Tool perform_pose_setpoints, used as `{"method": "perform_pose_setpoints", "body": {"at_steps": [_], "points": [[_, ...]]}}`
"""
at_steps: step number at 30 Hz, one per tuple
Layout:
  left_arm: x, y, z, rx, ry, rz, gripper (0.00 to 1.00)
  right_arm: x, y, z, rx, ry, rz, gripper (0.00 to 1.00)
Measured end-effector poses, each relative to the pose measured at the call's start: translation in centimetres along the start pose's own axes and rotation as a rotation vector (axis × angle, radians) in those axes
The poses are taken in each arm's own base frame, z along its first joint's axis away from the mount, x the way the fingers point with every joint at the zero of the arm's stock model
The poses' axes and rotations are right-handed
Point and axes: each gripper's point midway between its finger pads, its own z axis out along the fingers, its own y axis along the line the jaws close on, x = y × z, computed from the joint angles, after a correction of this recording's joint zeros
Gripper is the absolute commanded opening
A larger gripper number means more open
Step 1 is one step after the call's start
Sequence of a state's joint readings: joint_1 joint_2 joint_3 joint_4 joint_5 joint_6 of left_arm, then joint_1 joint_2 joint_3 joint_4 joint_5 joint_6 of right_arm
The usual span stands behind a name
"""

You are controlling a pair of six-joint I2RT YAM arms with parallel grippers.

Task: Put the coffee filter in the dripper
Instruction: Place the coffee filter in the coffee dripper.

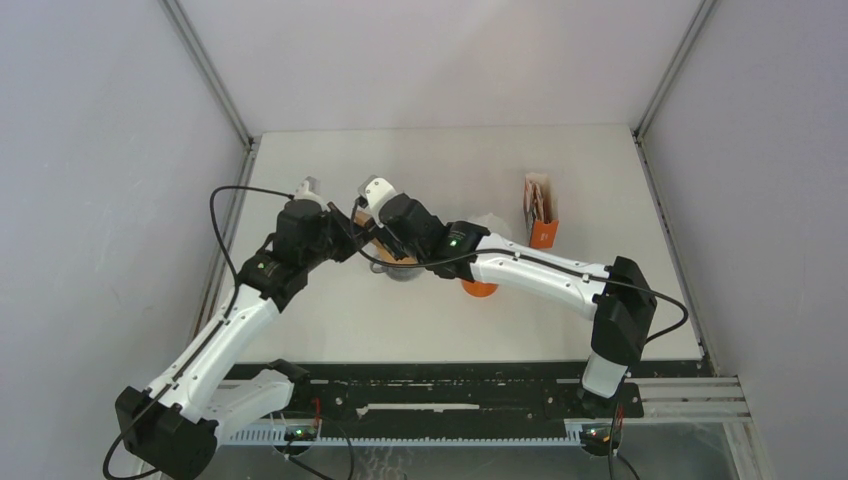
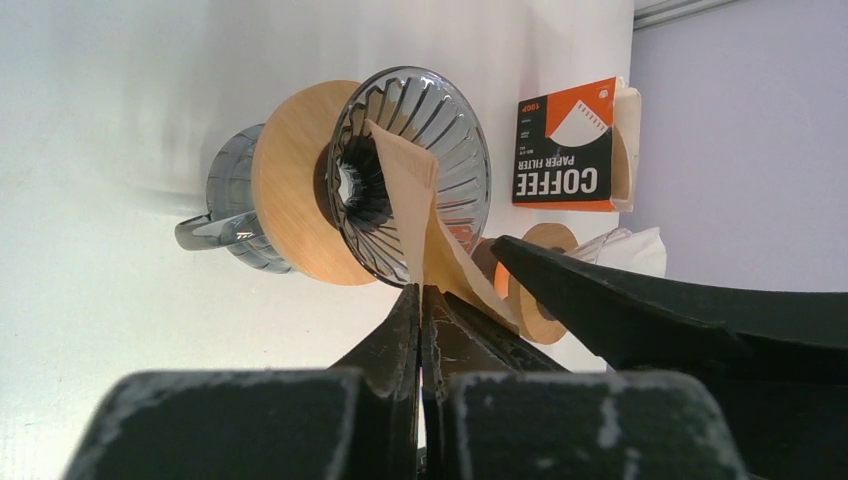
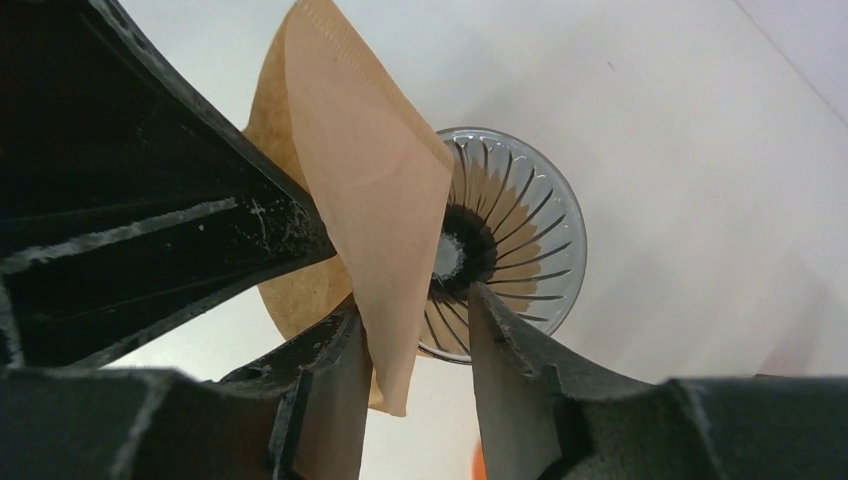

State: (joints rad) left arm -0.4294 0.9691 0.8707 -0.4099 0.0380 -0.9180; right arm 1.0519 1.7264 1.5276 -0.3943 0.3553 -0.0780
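Brown paper filter (image 2: 408, 190) in left pincer (image 2: 420, 296), ribbed glass dripper (image 2: 445, 115)

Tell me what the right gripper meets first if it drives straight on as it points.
The right gripper would likely meet the coffee filter hanging between its open fingers, then the dripper behind; depth is unclear.

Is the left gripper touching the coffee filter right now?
Touching. In the left wrist view the left gripper is shut on the lower edge of the coffee filter, with no gap showing.
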Motion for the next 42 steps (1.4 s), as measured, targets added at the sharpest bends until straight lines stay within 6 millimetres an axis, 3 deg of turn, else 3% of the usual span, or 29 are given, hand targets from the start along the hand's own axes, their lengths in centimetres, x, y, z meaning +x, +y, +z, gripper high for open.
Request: {"method": "perform_pose_setpoints", "body": {"at_steps": [4,12,17,22,28,31,35,39,42], "points": [[0.0,0.0,0.0,0.0,0.0,-0.01,0.0,0.8,-0.1,0.3,0.003,0.014,0.0,0.43],[0.2,-0.2,0.0,0.007,0.01,-0.015,0.0,1.1,-0.7,0.6,0.0,0.021,0.027,0.13],[0.2,-0.2,0.5,-0.016,0.036,0.014,0.05,1.6,-1.3,0.8,-0.009,0.044,0.06,0.03],[0.0,-0.3,1.1,-0.039,0.058,0.063,0.15,1.6,-1.9,0.2,-0.025,0.083,0.09,0.01],[-0.5,-0.5,1.4,-0.062,0.083,0.126,0.24,-0.8,-2.7,-0.8,-0.046,0.105,0.144,0.0],[-0.5,-0.6,1.9,-0.074,0.101,0.147,0.29,-1.2,-2.7,-0.7,-0.054,0.135,0.16,0.0],[-0.3,-0.3,2.3,-0.092,0.125,0.171,0.36,0.2,-2.2,-0.3,-0.075,0.217,0.167,0.0],[-0.4,-0.1,2.3,-0.107,0.133,0.192,0.37,2.4,-1.9,-0.2,-0.096,0.311,0.182,0.0],[-0.5,-0.1,2.2,-0.113,0.132,0.203,0.37,2.8,-2.2,-0.3,-0.097,0.349,0.21,0.02]]}}
